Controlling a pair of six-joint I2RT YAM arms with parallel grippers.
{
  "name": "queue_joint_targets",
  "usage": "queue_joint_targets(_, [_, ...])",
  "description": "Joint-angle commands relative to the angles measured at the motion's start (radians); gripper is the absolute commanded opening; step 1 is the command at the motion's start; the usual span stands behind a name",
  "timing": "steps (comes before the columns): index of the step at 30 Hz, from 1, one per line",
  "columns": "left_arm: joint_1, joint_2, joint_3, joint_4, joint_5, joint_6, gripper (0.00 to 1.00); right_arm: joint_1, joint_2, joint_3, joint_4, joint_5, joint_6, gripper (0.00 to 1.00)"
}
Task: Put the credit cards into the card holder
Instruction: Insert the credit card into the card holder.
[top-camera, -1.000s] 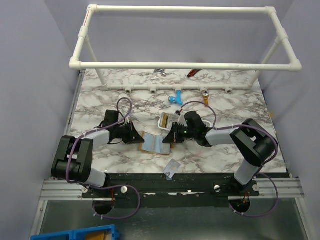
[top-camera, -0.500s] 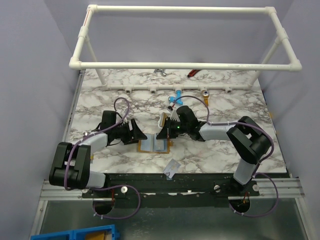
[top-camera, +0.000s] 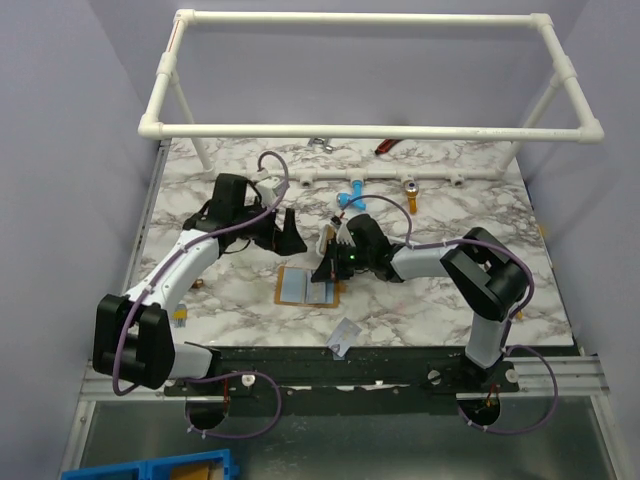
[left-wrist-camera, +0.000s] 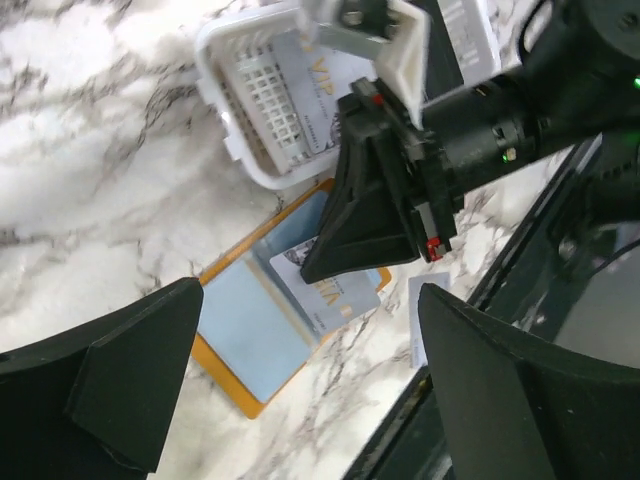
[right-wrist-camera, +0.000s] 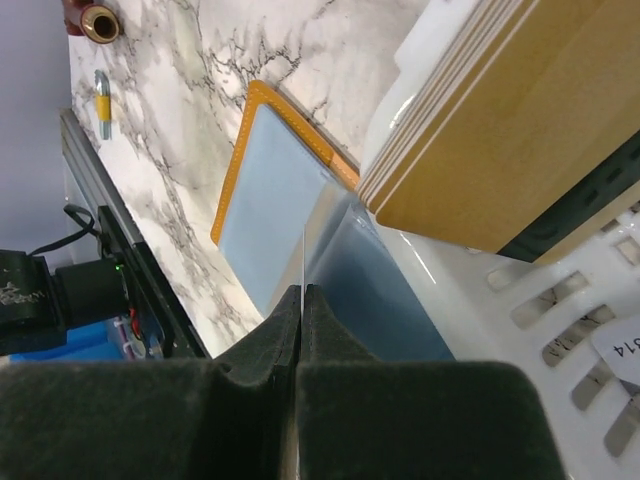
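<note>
Marble worktop (top-camera: 480, 210), open orange card holder (top-camera: 290, 291), right tool (top-camera: 322, 272) pinching a credit card (left-wrist-camera: 340, 300) over it, left tool (top-camera: 285, 232) spread nearby

One card holder (top-camera: 297, 289) lies open. Four credit cards can be counted: one silvery card (left-wrist-camera: 332, 292) on the holder, one loose card (top-camera: 345, 338) nearer the arm bases than the holder, and one VIP card (left-wrist-camera: 308, 78) and one black card (left-wrist-camera: 460, 48) in the single white basket (left-wrist-camera: 262, 105) just beyond it. The basket's stack may hide more.
</note>
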Motion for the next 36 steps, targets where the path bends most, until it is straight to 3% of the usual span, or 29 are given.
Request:
queue_joint_targets(1, [-0.109, -0.026, 0.079, -0.217, -0.146, 0.389, 0.93, 0.011, 0.009, -0.001, -0.021, 0.027, -0.037, 0.01])
queue_joint_targets(8, [-0.174, -0.041, 0.109, -0.283, -0.341, 0.903, 0.96, 0.01, -0.014, -0.054, 0.01, 0.052, -0.046, 0.01])
queue_joint_targets(11, [-0.174, -0.043, 0.03, -0.242, -0.353, 1.125, 0.96, 0.011, -0.023, -0.071, 0.02, 0.059, -0.044, 0.01])
queue_joint_targets(15, [-0.177, -0.004, -0.033, -0.21, -0.356, 1.298, 0.96, 0.01, -0.038, -0.091, 0.02, 0.069, -0.044, 0.01])
queue_joint_targets(24, [-0.211, 0.135, -0.025, -0.189, -0.398, 1.471, 0.9, 0.011, -0.081, -0.117, 0.004, 0.091, -0.048, 0.01])
queue_joint_targets(29, [-0.273, 0.17, 0.028, -0.251, -0.346, 1.451, 0.86, 0.007, -0.121, -0.153, -0.028, 0.118, -0.058, 0.01])
queue_joint_targets(36, [-0.352, 0.215, 0.017, -0.282, -0.377, 1.452, 0.83, -0.014, -0.163, -0.231, -0.043, 0.12, -0.072, 0.01])
